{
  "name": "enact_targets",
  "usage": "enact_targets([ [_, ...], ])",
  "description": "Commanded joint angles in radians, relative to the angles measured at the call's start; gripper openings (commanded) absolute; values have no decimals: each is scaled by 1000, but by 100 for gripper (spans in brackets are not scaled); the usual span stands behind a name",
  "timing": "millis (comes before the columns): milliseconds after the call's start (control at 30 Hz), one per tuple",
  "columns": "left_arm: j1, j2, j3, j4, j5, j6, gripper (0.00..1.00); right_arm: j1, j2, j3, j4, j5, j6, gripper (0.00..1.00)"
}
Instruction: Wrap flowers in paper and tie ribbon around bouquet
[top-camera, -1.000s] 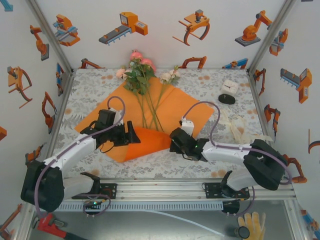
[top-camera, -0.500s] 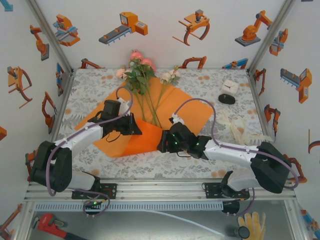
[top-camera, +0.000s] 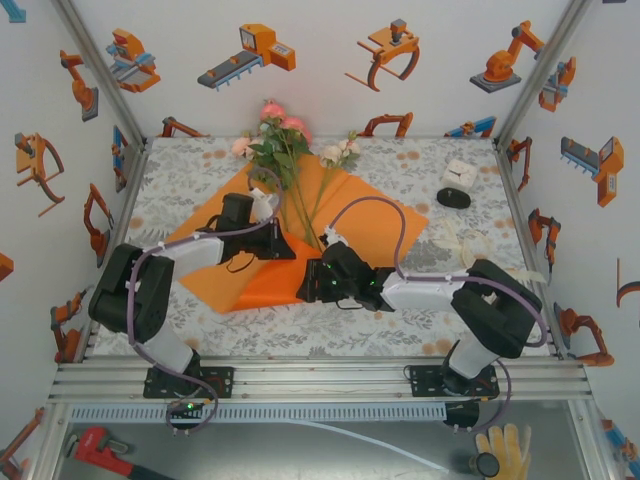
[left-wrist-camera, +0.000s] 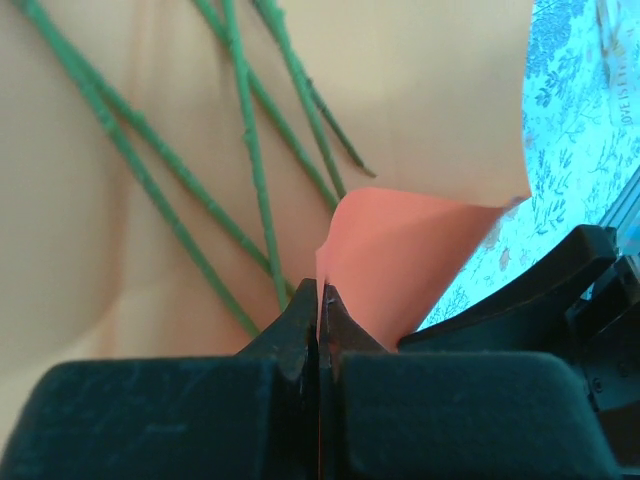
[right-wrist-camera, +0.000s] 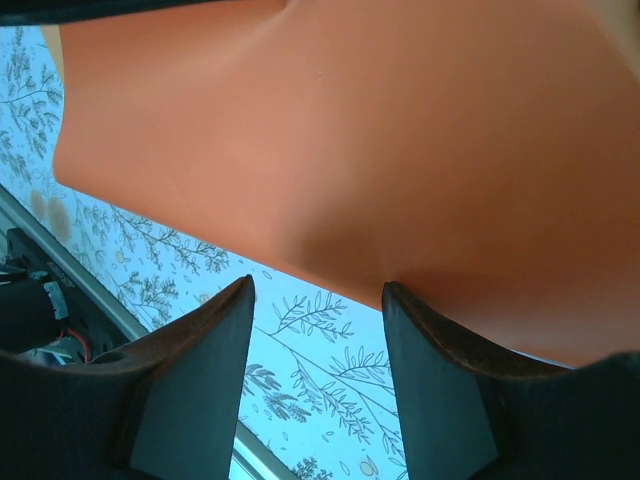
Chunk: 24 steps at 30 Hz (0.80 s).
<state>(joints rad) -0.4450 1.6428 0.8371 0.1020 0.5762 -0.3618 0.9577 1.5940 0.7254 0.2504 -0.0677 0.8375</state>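
So, large matte bright-orange paper sheet (top-camera: 355, 215) (left-wrist-camera: 430, 90) (right-wrist-camera: 350, 130): spread on the middle of the table, its near corner folded up and over toward the stems. The raised flap (left-wrist-camera: 400, 255) stands out darker orange in the left wrist view.
Flowers, pink, cream and pale blooms with green leaves (top-camera: 285, 145): lying on the sheet, blooms toward the far wall and past its far edge; the long thin green stems (left-wrist-camera: 250, 170) run down the middle to the fold.
Left gripper (top-camera: 288, 246) (left-wrist-camera: 320, 295): jaws pressed together on the edge of the flap, a thin orange line caught between the black fingers (left-wrist-camera: 297, 332); it sits just left of the stem ends.
Right gripper (top-camera: 303, 288) (right-wrist-camera: 315, 295): fingers (right-wrist-camera: 200, 350) spread, only patterned cloth between them. The tips are at the near edge of the folded paper, and I cannot tell whether they touch it.
Sheer cream-white ribbon (top-camera: 480, 255): a loose heap on the cloth to the right of the sheet, well apart from both grippers.
Grey floral tablecloth (top-camera: 180, 185): covers the table under all of it.
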Motion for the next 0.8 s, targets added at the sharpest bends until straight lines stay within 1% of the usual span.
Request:
enact_targets([
  [0, -13, 8, 45, 35, 49, 77, 0, 1, -2, 11, 25, 62, 9, 51],
  [133, -15, 34, 69, 50, 48, 135, 0, 1, 4, 8, 10, 110, 14, 51],
  [233, -15, 68, 85, 79, 48, 158, 0, 1, 15, 21, 7, 117, 17, 51],
  [333, -14, 90, 93, 118, 40, 161, 0, 1, 23, 38, 13, 101, 16, 51],
  [533, -14, 136, 124, 119, 28, 173, 0, 0, 44, 42, 64, 36, 19, 51],
  [600, -14, 143, 124, 117, 31, 171, 0, 1, 60, 39, 57, 54, 29, 51],
  [633, -15, 145, 124, 114, 30, 170, 1, 1, 65, 35, 52, 69, 40, 51],
  [700, -14, 144, 114, 118, 22, 164, 11, 1, 79, 19, 49, 107, 66, 51],
  [767, -15, 142, 108, 121, 23, 160, 18, 1, 85, 7, 42, 127, 81, 51],
])
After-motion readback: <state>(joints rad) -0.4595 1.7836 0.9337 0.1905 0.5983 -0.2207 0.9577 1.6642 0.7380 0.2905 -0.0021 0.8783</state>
